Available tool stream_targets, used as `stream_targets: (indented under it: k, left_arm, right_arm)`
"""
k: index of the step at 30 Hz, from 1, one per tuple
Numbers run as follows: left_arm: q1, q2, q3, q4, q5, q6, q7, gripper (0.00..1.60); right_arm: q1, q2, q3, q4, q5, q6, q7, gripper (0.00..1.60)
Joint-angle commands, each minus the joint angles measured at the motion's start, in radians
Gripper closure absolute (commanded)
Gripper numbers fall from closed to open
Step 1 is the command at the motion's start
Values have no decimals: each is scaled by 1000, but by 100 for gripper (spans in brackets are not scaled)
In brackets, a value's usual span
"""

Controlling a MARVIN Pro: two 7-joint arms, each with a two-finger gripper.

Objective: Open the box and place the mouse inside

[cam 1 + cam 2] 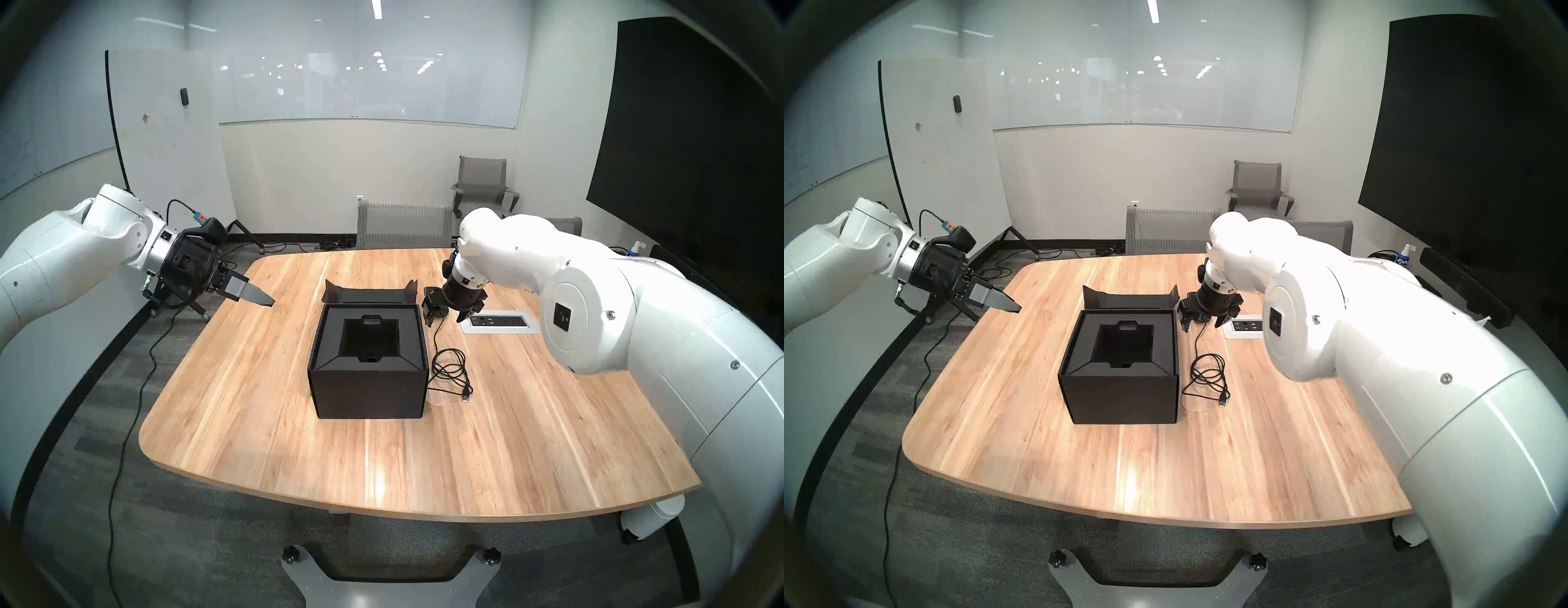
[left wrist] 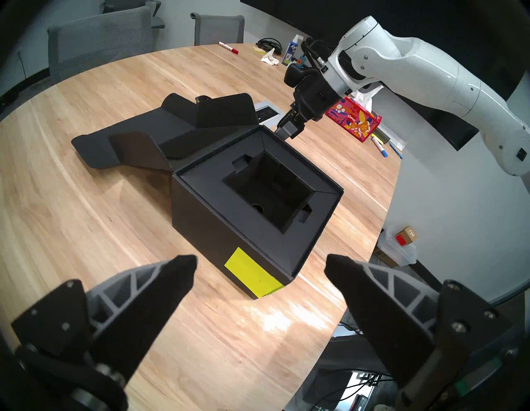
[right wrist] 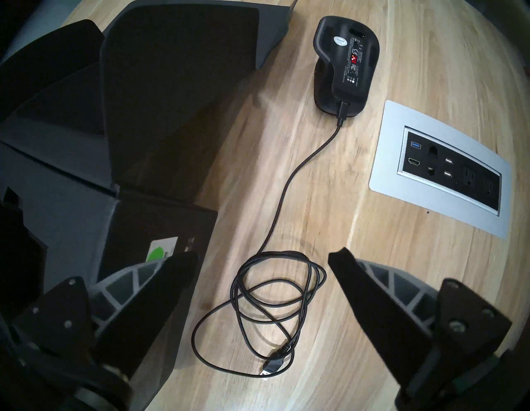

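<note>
- The box (image 1: 368,365) stood open near the middle of the worktop (image 1: 466,446), its flap lid (image 2: 160,135) folded back flat on the far side.
- The insert cavity (image 2: 269,189) was dark in every view; its floor could not be made out, apart from a round hole near one edge.
- A yellow-green sticky note (image 2: 252,272) showed on one outer wall of the box in the left wrist view only; its lower edge was cut off by the box corner.
- The mouse (image 3: 344,66) lay on the worktop beside the lid, outside the box, with its labelled underside turned up toward the right wrist camera. In the head views it was almost entirely hidden behind the right end effector (image 1: 449,316).
- The cable (image 3: 275,310) ran from the mouse to a loose coil just beside the box wall, ending in a USB plug (image 3: 272,368).
- The right end effector hung above the cable, short of the mouse, with fingers apart, holding nothing.
- The left end effector (image 2: 261,267) was well apart from the box, its fingers over the worktop's left part, apart and empty.
- A recessed socket panel (image 3: 447,169) sat near the mouse; the right arm covered part of it in the head views.
</note>
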Motion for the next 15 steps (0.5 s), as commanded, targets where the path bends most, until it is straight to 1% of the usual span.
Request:
stream_targets:
  k: [1,15]
  left_arm:
    - [-19,-1,-14,-2,-7,0,-21,0]
    - [-19,-1,-13,-3,-9,-1,-18,0]
  right_arm:
    - [-2,2,4,43,11,-2,-38,0]
    - [-40,-2,39,65,34,-12,-95,0]
